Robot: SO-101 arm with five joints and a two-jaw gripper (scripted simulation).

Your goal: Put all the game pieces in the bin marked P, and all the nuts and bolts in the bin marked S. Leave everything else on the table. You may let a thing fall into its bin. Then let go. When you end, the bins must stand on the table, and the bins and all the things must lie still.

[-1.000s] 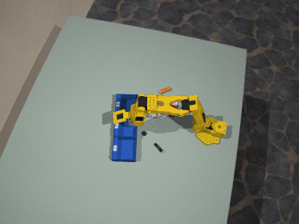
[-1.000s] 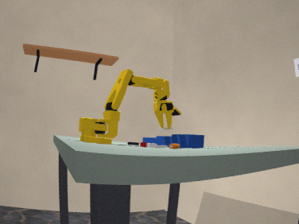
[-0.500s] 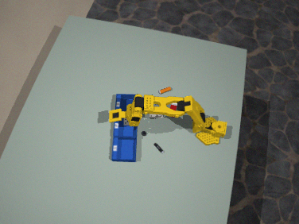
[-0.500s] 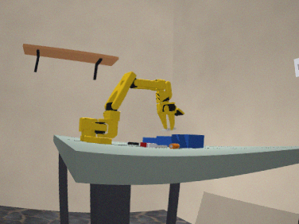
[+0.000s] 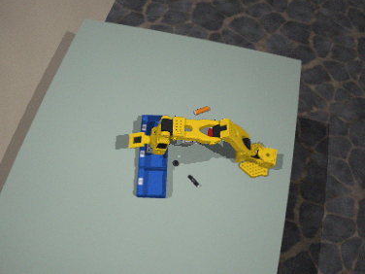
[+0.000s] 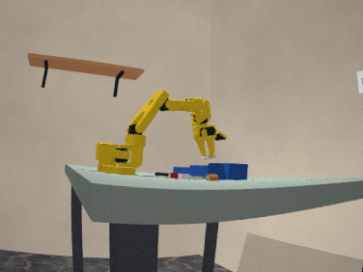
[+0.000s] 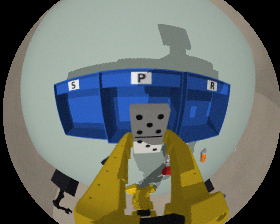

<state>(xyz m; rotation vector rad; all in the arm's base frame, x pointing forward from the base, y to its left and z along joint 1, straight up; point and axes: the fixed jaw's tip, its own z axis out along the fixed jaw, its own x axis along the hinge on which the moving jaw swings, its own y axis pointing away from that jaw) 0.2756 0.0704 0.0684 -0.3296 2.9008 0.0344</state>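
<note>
Domino tile, grey with black pips, sits clamped between the gripper's closed jaws. Directly ahead of the fingers stands the blue bin row, its P compartment centred, S to the left.

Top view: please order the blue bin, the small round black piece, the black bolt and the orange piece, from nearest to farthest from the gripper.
The gripper is shut on a domino.
1. Blue bin: directly beneath it.
2. Small round black piece: just beside the bin, on the arm's side.
3. Black bolt and orange piece: both farther out, too close to call.
</note>
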